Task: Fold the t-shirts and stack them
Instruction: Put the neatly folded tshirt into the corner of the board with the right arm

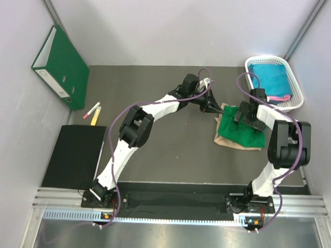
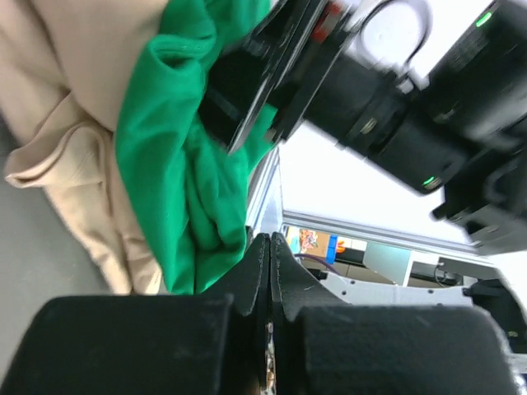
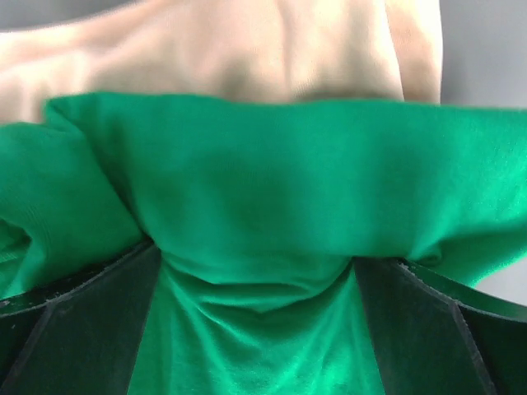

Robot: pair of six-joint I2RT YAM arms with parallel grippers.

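A bright green t-shirt lies crumpled on a beige garment at the right of the mat. My left gripper is at the pile's left edge. In the left wrist view its jaws are shut, with no cloth showing between them and the green t-shirt just beside the left finger. My right gripper is down on the shirt, open, with a bunched fold of green cloth between its wide-set fingers. A teal t-shirt and a strip of pink cloth lie in the basket.
The white basket stands at the back right. A dark green binder leans at the back left, with pink and yellow markers near it. A black pad lies front left. The right arm reaches down just to the right of the left gripper.
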